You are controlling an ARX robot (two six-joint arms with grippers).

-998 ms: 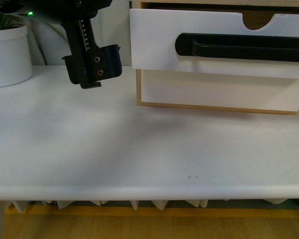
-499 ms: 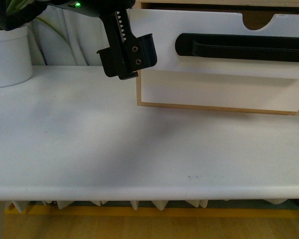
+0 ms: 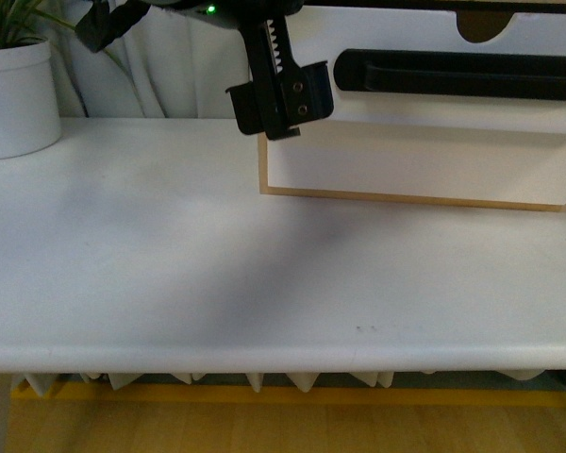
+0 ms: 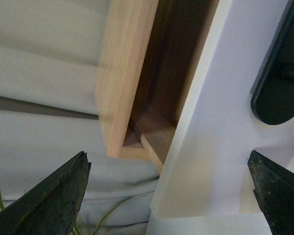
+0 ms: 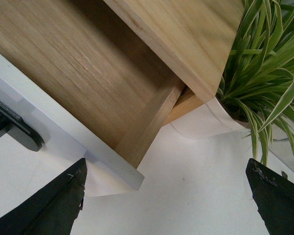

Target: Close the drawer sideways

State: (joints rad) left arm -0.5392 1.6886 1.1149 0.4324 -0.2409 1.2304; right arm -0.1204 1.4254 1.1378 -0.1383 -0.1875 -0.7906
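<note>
The drawer (image 3: pixel 387 28) has a white front with a long black bar handle (image 3: pixel 462 75) and a half-round notch in its top edge. It stands pulled out of the light-wood cabinet (image 3: pixel 406 198). My left gripper (image 3: pixel 281 104) is open and empty in front of the drawer's left end. In the left wrist view the drawer front (image 4: pixel 210 147) lies between my fingertips (image 4: pixel 54 200), with the gap to the cabinet side (image 4: pixel 125 73) showing. My right gripper (image 5: pixel 166 200) is open and empty beside the drawer's other end (image 5: pixel 112 171); its wooden side (image 5: pixel 88 73) shows.
A plain white drawer (image 3: pixel 415 165) without a handle sits below. A white plant pot (image 3: pixel 14 99) stands at the table's far left. Another potted plant (image 5: pixel 269 63) stands next to the cabinet in the right wrist view. The white table (image 3: pixel 217 274) spreads in front.
My left gripper has moved to the right, from beside the cabinet to in front of the drawer's left end. It stays open.
</note>
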